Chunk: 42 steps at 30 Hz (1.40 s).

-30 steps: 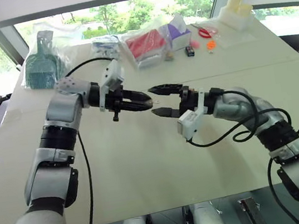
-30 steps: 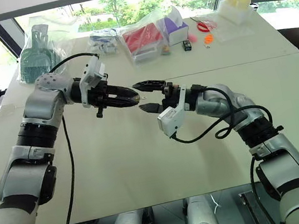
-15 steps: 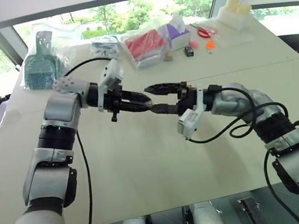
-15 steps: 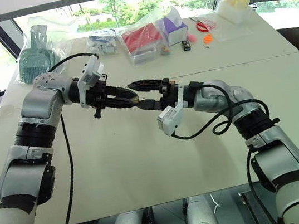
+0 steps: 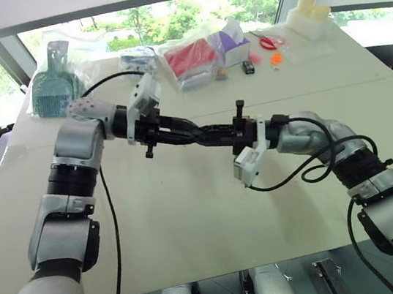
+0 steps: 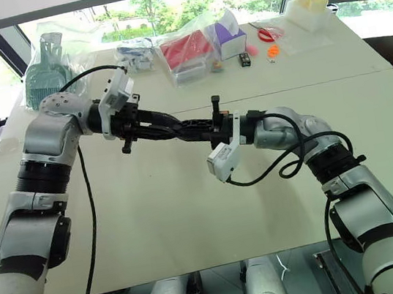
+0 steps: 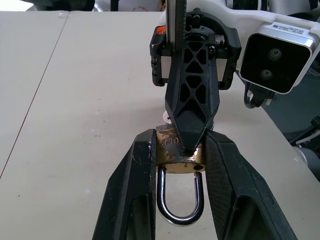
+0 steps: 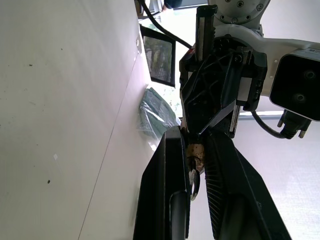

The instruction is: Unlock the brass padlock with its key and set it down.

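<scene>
I see the brass padlock [image 7: 177,152] clamped between my left gripper [image 5: 196,134] jaws, held in the air above the middle of the tabletop [image 5: 192,214], shackle toward the wrist. My right gripper [image 5: 213,135] meets it tip to tip, jaws closed on something small at the padlock's body. Bare tabletop lies all around below; bagged items [image 5: 190,57] crowd the far edge.
</scene>
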Each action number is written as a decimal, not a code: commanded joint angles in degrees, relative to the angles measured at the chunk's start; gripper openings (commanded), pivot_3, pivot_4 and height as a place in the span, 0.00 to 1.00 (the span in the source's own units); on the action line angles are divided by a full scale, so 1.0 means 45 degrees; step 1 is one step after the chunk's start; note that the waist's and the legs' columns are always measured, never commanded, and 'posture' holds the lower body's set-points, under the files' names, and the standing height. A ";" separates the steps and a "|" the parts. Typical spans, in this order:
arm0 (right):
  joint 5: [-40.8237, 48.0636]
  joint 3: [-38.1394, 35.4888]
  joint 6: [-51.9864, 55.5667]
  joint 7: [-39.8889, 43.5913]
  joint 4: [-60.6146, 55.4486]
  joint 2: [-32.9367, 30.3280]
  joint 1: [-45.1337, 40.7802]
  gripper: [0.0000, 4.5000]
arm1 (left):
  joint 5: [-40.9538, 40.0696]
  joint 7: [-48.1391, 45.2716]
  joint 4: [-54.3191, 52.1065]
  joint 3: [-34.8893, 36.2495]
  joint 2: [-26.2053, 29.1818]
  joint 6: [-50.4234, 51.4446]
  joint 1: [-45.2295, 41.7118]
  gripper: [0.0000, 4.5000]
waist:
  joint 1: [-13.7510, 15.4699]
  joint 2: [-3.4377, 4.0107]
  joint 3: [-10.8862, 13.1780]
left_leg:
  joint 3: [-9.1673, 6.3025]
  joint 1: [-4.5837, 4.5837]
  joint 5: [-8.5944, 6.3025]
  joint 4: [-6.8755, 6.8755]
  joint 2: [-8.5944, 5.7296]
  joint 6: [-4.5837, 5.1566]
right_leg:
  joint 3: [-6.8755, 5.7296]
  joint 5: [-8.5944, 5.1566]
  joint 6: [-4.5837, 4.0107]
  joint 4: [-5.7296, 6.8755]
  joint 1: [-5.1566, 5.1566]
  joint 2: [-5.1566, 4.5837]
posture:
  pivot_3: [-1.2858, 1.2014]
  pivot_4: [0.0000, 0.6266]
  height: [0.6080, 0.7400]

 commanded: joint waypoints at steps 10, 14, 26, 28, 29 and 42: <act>0.0447 -0.0131 0.0090 0.0286 -0.0121 0.0018 -0.0425 0.00 | -0.0406 0.0011 -0.0814 0.0173 0.0137 0.0367 -0.0009 0.97 | 0.0001 0.0000 0.0000 | 0.0000 0.0000 0.0000 0.0000 0.0000 -0.0001 | 0.0001 0.0000 0.0000 0.0002 0.0000 0.0000 | 0.52 0.24 1.00; 0.0449 -0.0129 0.0093 0.0325 -0.0092 0.0039 -0.0450 0.00 | -0.0396 0.0217 -0.0798 0.0299 0.0115 0.0250 -0.0024 0.99 | 0.0002 0.0000 0.0000 | 0.0000 0.0000 0.0000 0.0000 0.0000 -0.0001 | 0.0001 0.0000 0.0000 0.0002 0.0000 0.0000 | 0.52 0.24 1.00; 0.0544 -0.0126 0.0295 0.0484 -0.0139 0.0042 -0.0277 0.00 | -0.0610 0.1395 -0.0991 0.0989 0.0659 0.0130 0.0172 0.61 | -0.0006 0.0000 0.0000 | 0.0000 0.0002 0.0005 0.0000 0.0005 -0.0008 | 0.0002 0.0000 0.0000 0.0003 0.0000 0.0000 | 0.52 0.24 1.00; 0.0572 -0.0127 0.0325 0.0502 -0.0158 0.0045 -0.0264 0.00 | -0.0646 0.1465 -0.1205 0.1035 0.0811 0.0153 0.0321 0.43 | 0.0009 0.0000 0.0000 | 0.0000 0.0002 0.0005 0.0000 0.0008 -0.0009 | 0.0003 0.0000 0.0000 0.0003 0.0000 0.0000 | 0.52 0.24 1.00; 0.0573 -0.0124 0.0341 0.0505 -0.0155 0.0056 -0.0269 0.00 | -0.0697 0.1485 -0.1302 0.1068 0.0882 0.0190 0.0388 0.34 | 0.0010 0.0000 0.0000 | 0.0000 0.0002 0.0005 0.0000 0.0008 -0.0009 | 0.0003 0.0000 0.0000 0.0003 0.0001 -0.0001 | 0.52 0.24 1.00; 0.0614 -0.0112 0.0366 0.0581 -0.0178 0.0056 -0.0288 0.00 | -0.0762 0.1376 -0.2646 0.0433 0.1655 0.0491 0.1617 0.01 | -0.0002 0.0000 0.0000 | 0.0005 0.0011 0.0006 0.0000 0.0011 -0.0011 | 0.0010 0.0000 -0.0001 0.0013 0.0001 -0.0001 | 0.52 0.24 1.00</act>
